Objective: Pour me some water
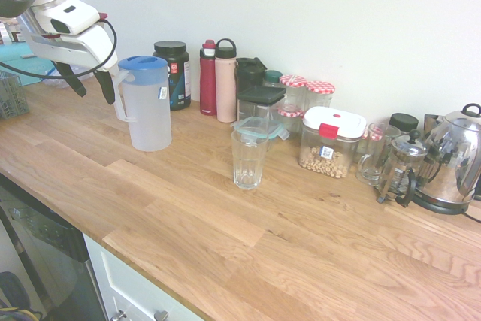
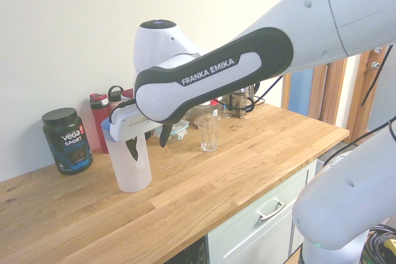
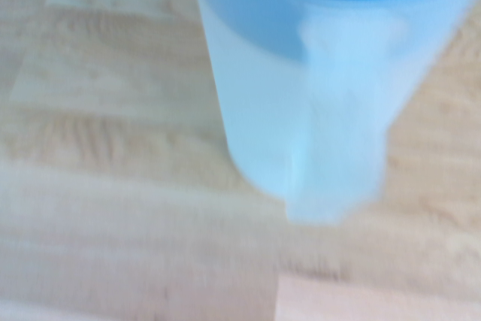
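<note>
The wooden countertop (image 1: 225, 216) runs across the first exterior view, its front edge above a white drawer front. Nearest on it stands a clear drinking glass (image 1: 248, 158), upright and empty-looking, well apart from the pitcher.

Further back and toward the arm stands the water pitcher (image 1: 148, 103) — translucent white plastic with a blue lid, upright, its handle turned toward the gripper. A small label on its side is too small to read. In the wrist view the pitcher (image 3: 316, 88) takes up the upper middle and right, blurred, with the blue lid at the edge and the handle running down its wall.

The gripper (image 1: 92, 84) hangs just beside the pitcher's handle, angled steeply downward, its two dark fingers spread wide and holding nothing; whether a fingertip touches the handle I cannot tell. In the second exterior view the gripper (image 2: 147, 143) sits in front of the pitcher's upper part, and the forearm above it reads "FRANKA EMIKA" in white letters.

Against the wall, behind the pitcher, stands a dark supplement tub (image 2: 67, 140) labelled "Vega SPORT". Beside it are a red bottle (image 1: 208, 78) and a pink bottle (image 1: 225, 82), then dark-lidded containers and jars with red-checked lids (image 1: 319, 94). Further along sit a clear food container (image 1: 330, 141) with a white lid and red clip, a glass mug, a French press (image 1: 399, 171) and — at the far end — a shiny steel kettle (image 1: 454, 160).
</note>
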`<act>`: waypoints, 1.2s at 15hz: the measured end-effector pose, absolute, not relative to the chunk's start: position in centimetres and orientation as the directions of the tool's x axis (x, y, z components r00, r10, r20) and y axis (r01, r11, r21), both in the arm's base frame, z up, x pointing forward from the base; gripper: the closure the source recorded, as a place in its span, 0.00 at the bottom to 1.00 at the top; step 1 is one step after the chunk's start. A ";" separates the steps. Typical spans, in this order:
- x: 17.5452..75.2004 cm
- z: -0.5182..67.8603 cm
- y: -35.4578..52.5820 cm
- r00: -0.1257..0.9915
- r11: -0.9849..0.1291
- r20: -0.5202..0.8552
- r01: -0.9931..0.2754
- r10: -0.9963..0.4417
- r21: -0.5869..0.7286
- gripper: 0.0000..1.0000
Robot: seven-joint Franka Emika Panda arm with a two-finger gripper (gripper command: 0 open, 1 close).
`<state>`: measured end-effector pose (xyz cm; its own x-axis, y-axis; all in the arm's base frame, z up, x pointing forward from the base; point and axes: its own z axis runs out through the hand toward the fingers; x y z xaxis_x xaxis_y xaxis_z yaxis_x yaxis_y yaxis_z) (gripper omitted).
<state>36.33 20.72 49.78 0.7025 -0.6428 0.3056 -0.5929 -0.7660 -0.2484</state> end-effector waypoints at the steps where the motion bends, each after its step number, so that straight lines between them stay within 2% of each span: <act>1: 36.9 49.6 21.2 0.693 -0.762 0.318 -0.600 -0.647 -0.243 0.00; 3: 38.4 49.2 21.8 0.678 -0.752 0.330 -0.618 -0.657 -0.229 0.00; 4: 39.2 48.9 22.0 0.674 -0.749 0.332 -0.622 -0.660 -0.226 1.00; 10: 43.5 47.4 21.2 0.664 -0.743 0.335 -0.616 -0.669 -0.261 1.00; 18: 43.8 47.7 21.1 0.663 -0.739 0.328 -0.620 -0.673 -0.263 1.00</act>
